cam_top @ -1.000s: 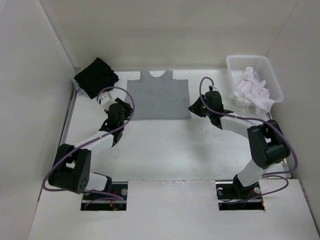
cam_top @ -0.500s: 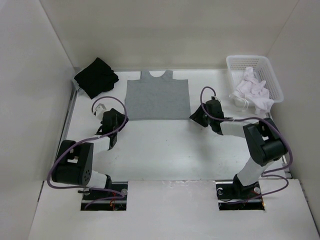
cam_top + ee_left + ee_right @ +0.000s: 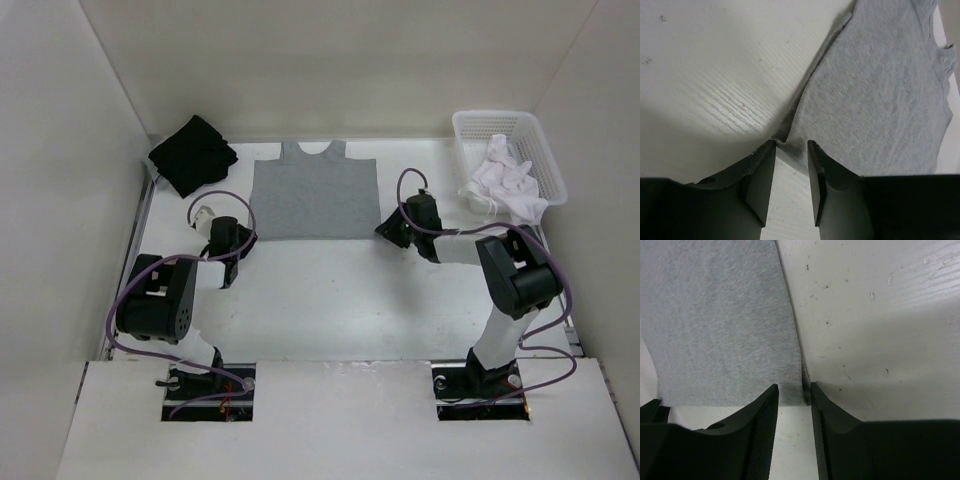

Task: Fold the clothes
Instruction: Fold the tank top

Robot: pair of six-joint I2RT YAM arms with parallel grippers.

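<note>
One white wood-grained surface [image 3: 330,290], one heather-grey knit T-shirt [image 3: 315,200] lying flat on it.
Right of the shirt, one white lattice plastic basket [image 3: 488,114] of crumpled white garments [image 3: 505,182]; left, one black garment [image 3: 192,153]; dark left fingers [image 3: 762,175] and right fingers [image 3: 760,420], both pairs narrowly apart, at its near corners.

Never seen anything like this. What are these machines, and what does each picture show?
A left robot arm and a right robot arm are bolted to a white table. One picture looks down from above; the others come from a camera on each wrist. A flat heather-grey knit T-shirt lies mid-table, a crumpled black garment far left, a white plastic basket of white garments far right. The left claw and right claw each straddle a hem corner, open; nothing held.
</note>
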